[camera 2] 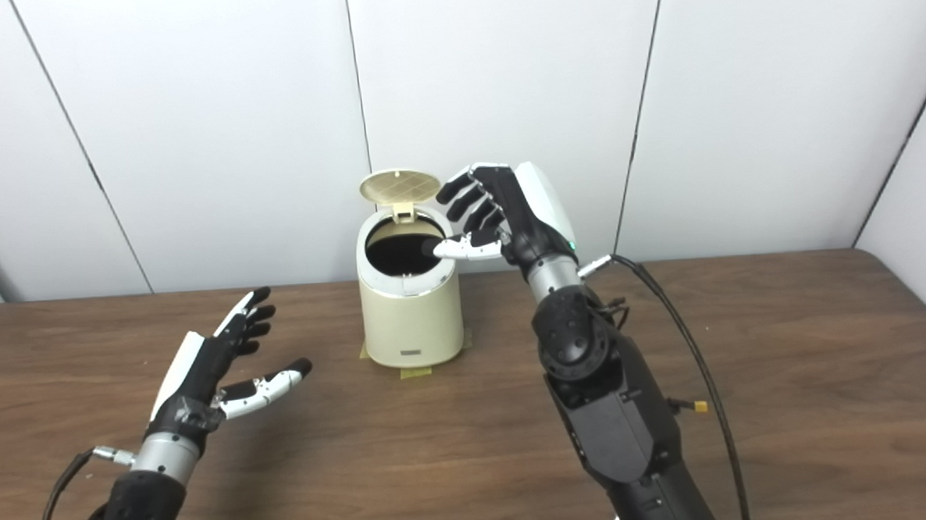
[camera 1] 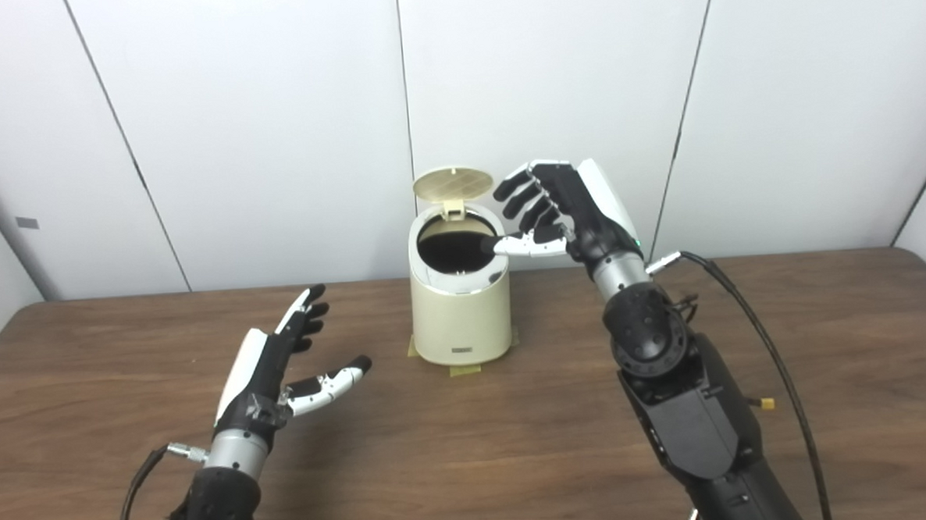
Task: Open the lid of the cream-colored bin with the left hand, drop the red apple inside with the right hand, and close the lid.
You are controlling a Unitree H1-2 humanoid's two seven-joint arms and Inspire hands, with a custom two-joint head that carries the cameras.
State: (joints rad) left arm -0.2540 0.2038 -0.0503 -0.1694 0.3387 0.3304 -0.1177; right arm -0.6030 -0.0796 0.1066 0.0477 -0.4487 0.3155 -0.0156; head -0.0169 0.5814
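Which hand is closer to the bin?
Right. The right hand is raised beside the bin's open rim; the left hand hovers apart, open, to its left.

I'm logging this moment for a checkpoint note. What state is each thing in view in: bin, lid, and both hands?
Cream-colored round bin: upright on the brown wooden table, mouth uncovered, inside dark; no apple visible.
Cream round hinged lid: open, standing up behind the mouth.
Left hand: open, empty, above the table left of the bin.
Right hand: open, empty, at the bin's right rim.
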